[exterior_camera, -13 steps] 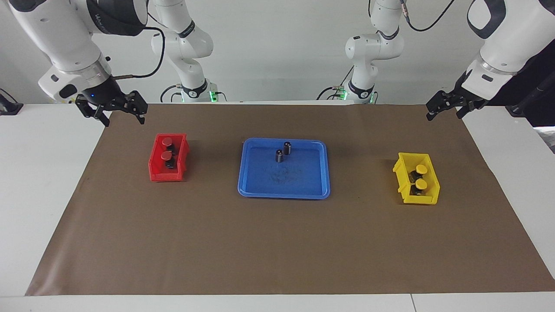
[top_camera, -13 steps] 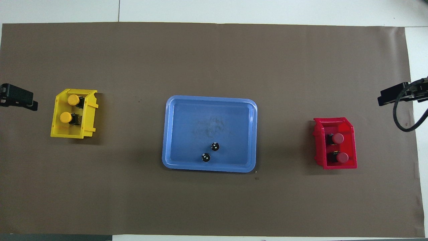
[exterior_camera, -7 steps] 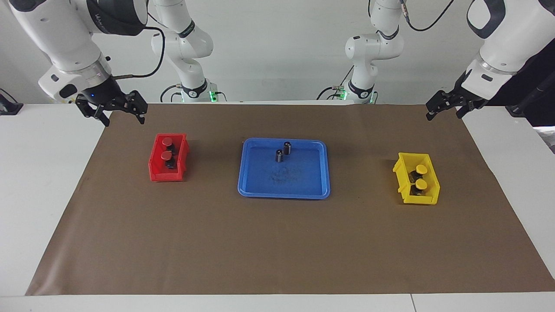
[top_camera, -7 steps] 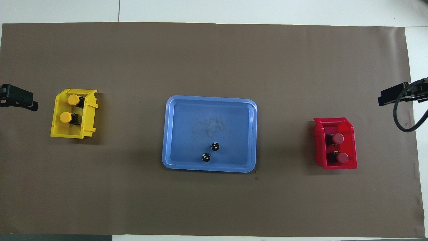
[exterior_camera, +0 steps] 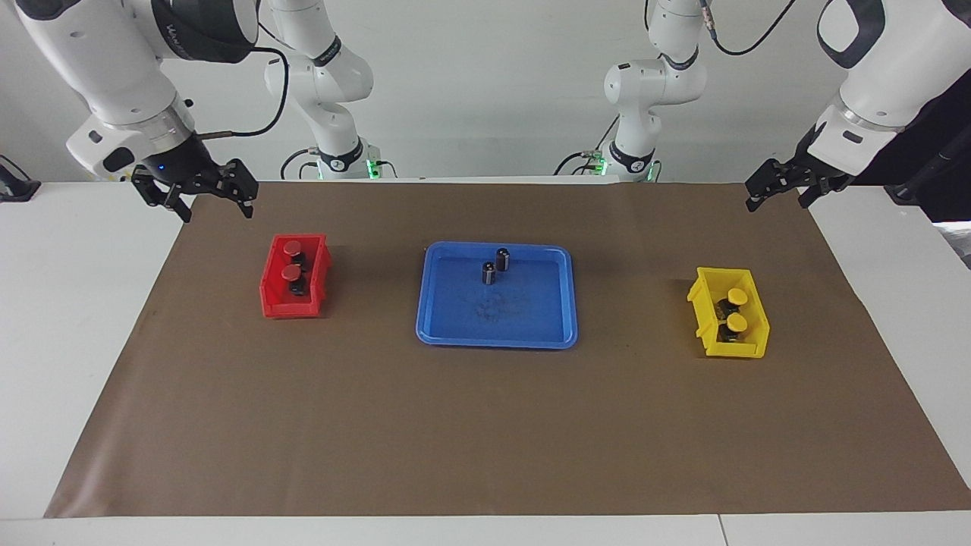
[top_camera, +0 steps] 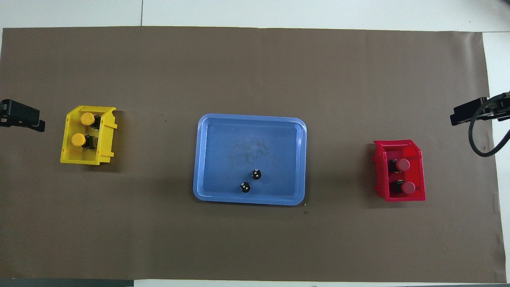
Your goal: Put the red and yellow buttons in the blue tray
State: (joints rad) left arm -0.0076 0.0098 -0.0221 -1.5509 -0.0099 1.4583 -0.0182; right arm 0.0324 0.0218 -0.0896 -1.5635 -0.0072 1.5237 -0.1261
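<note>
Two red buttons (exterior_camera: pixel 292 247) (top_camera: pixel 402 164) sit in a small red bin (exterior_camera: pixel 292 309) (top_camera: pixel 378 175) toward the right arm's end of the table. Two yellow buttons (exterior_camera: pixel 736 296) (top_camera: pixel 87 118) sit in a small yellow bin (exterior_camera: pixel 732 350) (top_camera: pixel 85 160) toward the left arm's end. The blue tray (exterior_camera: pixel 523 315) (top_camera: pixel 223 151) lies in the middle and holds none of them. My right gripper (exterior_camera: pixel 216 211) (top_camera: pixel 468 113) hangs open and empty over the mat's end by the red bin. My left gripper (exterior_camera: pixel 775 203) (top_camera: pixel 24 119) hangs open and empty over the mat's end by the yellow bin.
Two dark cylinders (exterior_camera: pixel 502 258) (top_camera: pixel 256 174) stand upright in the tray, in the part nearer to the robots. A brown mat (exterior_camera: pixel 485 425) covers the white table. Two more white arms (exterior_camera: pixel 326 83) stand at the back edge.
</note>
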